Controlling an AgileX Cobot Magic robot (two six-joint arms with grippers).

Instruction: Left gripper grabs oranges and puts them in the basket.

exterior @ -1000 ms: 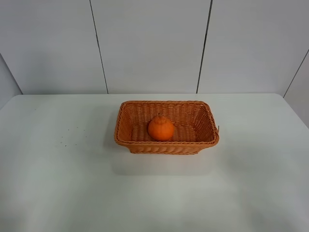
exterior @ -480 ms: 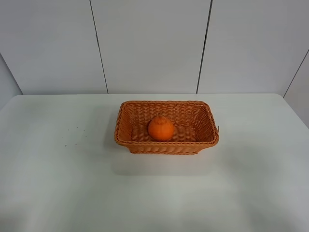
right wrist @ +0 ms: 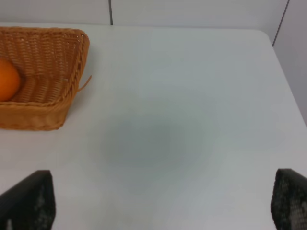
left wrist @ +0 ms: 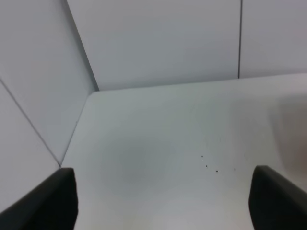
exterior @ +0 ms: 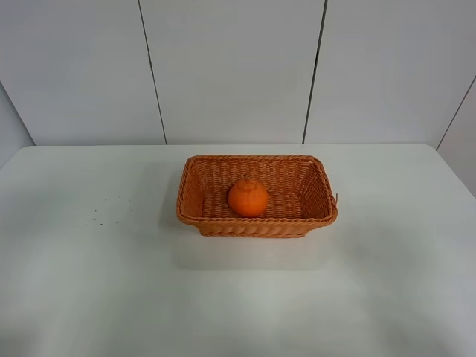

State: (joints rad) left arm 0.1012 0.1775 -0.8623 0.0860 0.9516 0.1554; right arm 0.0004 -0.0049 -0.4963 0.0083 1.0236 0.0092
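Orange (exterior: 248, 198) resting inside wicker basket (exterior: 256, 226), mid-worktop (exterior: 89, 282). Left pincer (left wrist: 163, 201) spread wide, empty, over bare worktop near dark specks (left wrist: 209, 165), well apart from fruit toward 9 o'clock. Right pincer (right wrist: 163, 203) likewise agape.

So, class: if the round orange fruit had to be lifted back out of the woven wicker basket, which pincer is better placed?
Probably the right pincer: its wrist view shows the woven wicker basket and round orange fruit; the left pincer faces bare white table.
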